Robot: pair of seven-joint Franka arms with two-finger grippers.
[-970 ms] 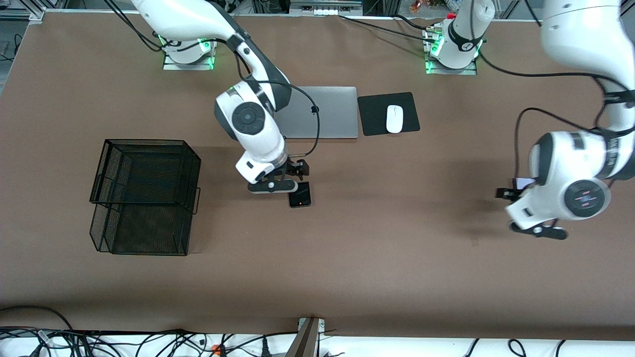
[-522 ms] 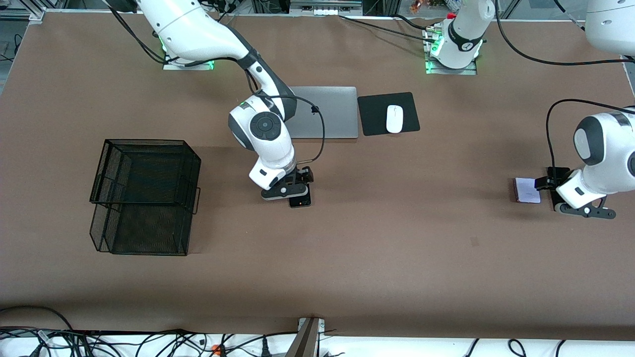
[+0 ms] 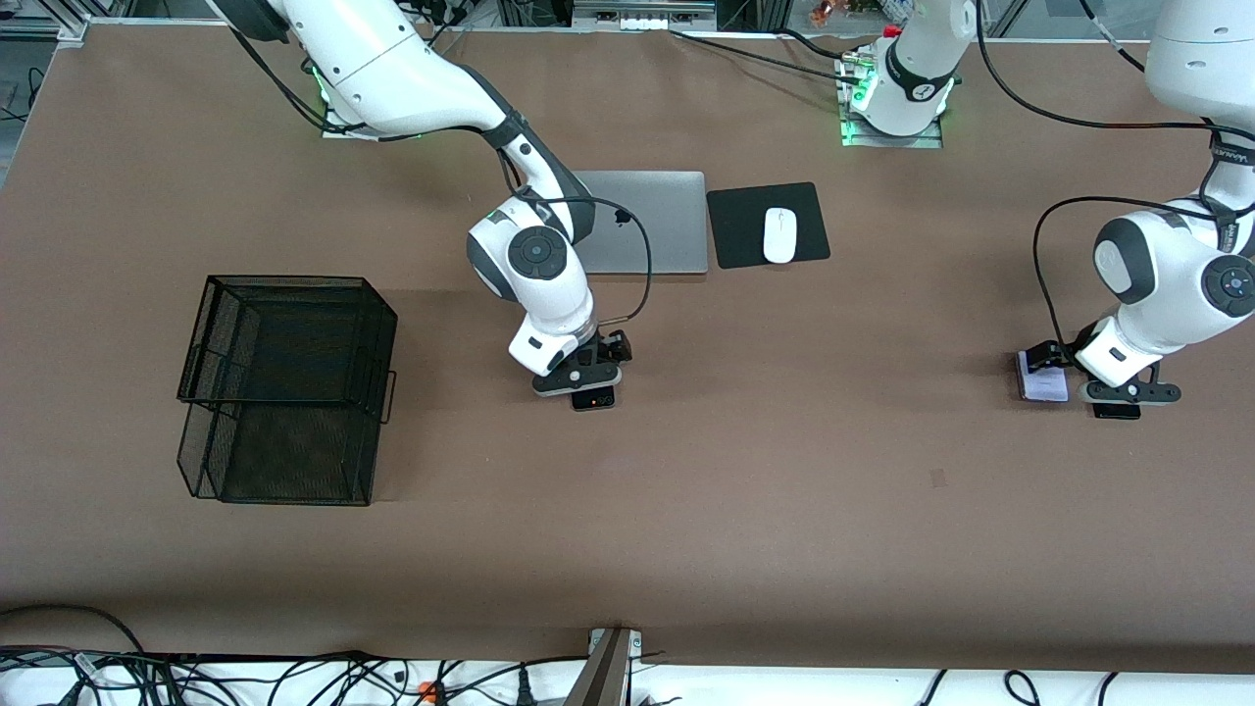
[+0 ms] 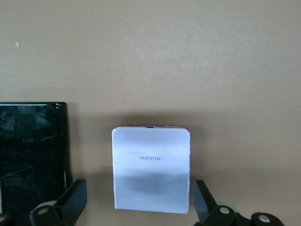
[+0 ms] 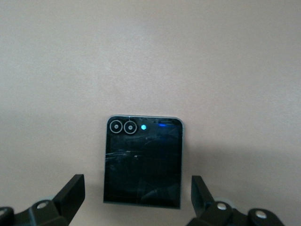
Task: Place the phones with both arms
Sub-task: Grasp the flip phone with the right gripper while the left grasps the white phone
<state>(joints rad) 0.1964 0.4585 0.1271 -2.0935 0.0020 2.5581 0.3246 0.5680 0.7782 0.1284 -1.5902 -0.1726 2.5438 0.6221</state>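
A small squarish black phone (image 3: 595, 399) (image 5: 143, 162) lies mid-table, nearer the front camera than the laptop. My right gripper (image 3: 600, 369) (image 5: 136, 200) is low over it and open, one finger on each side, not touching. Toward the left arm's end lies a pale lavender-white phone (image 3: 1039, 378) (image 4: 151, 169). My left gripper (image 3: 1057, 355) (image 4: 138, 207) is open around its end, with gaps on both sides. Beside that phone lies a longer black slab phone (image 3: 1118, 411) (image 4: 30, 155), mostly hidden under the left hand in the front view.
A black wire-mesh basket (image 3: 284, 387) stands toward the right arm's end. A closed silver laptop (image 3: 647, 221) and a white mouse (image 3: 779, 235) on a black pad (image 3: 735, 226) lie nearer the arms' bases.
Both arms have come down over their phones. The left hand swung in toward the lavender phone, and the right hand slid over the black phone. Both grippers stayed open.
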